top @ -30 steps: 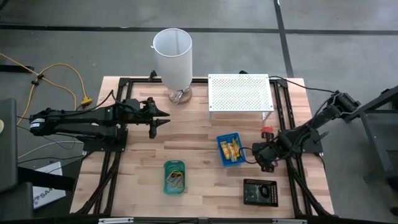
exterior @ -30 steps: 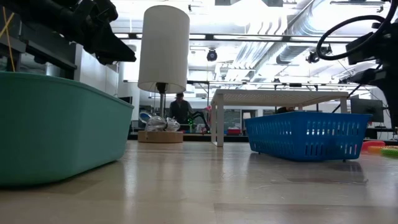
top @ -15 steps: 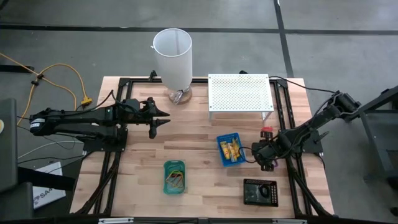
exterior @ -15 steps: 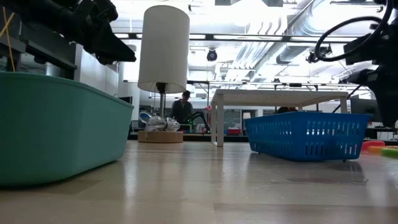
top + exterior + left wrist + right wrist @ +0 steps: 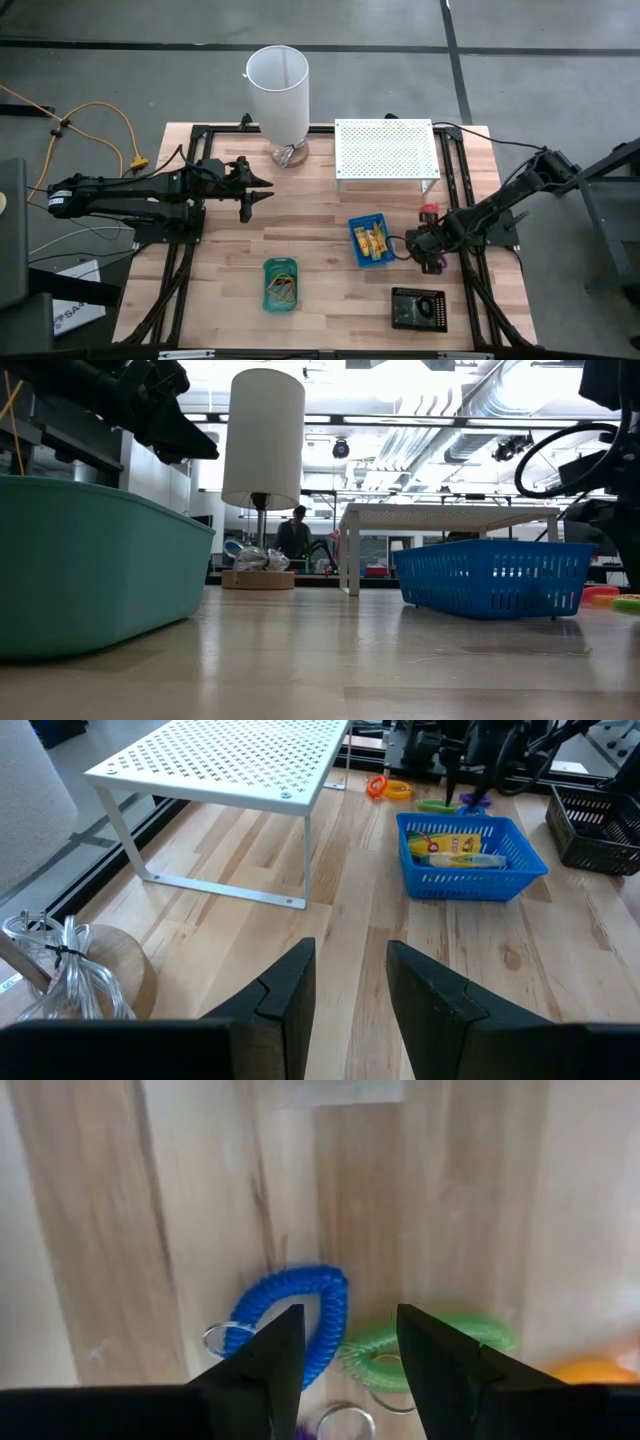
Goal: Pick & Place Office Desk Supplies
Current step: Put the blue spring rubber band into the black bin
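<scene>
My right gripper (image 5: 431, 256) hangs open, fingers pointing down, just right of the blue tray (image 5: 371, 241), which holds yellow oblong packets (image 5: 447, 844). In the right wrist view it (image 5: 350, 1370) stands over a blue coiled loop (image 5: 300, 1320) with a metal ring and a green coiled loop (image 5: 420, 1338). Both lie flat on the wood, with an orange one (image 5: 590, 1372) beside them. The fingers touch neither. A red loop (image 5: 430, 211) lies a little farther back. My left gripper (image 5: 256, 190) waits open above the table's left half, fingers (image 5: 285, 990) level.
A green tray (image 5: 282, 285) with rubber-band loops sits near the front middle, and a black tray (image 5: 418, 308) at the front right. A white perforated shelf (image 5: 386, 148) and a tall white cylinder (image 5: 278, 85) stand at the far edge. Bare wood lies between the arms.
My right arm has shifted slightly above the loops beside the blue tray; in the low view its cable loop sits lower and farther right than before. The loops and trays lie where they were.
</scene>
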### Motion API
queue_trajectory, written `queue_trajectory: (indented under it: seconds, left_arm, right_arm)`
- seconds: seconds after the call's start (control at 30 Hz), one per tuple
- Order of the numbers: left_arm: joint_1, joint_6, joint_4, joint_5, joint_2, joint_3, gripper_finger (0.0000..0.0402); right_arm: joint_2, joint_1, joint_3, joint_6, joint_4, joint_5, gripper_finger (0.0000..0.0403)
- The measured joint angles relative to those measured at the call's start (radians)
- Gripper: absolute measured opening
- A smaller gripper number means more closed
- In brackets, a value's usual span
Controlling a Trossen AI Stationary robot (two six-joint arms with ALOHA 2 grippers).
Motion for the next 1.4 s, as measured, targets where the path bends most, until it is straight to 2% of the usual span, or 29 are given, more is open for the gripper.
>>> queue_trajectory:
  seconds: [0.63,1.4]
  left_arm:
    - [0.000,0.000,0.000,0.000,0.000,0.000,0.0119]
    - [0.000,0.000,0.000,0.000,0.000,0.000,0.0119]
  right_arm:
    - [0.078,0.014,0.001,-0.004,0.058,-0.003,0.0148]
    - [0.077,0.015,-0.047,0.006,0.116,-0.013,0.0148]
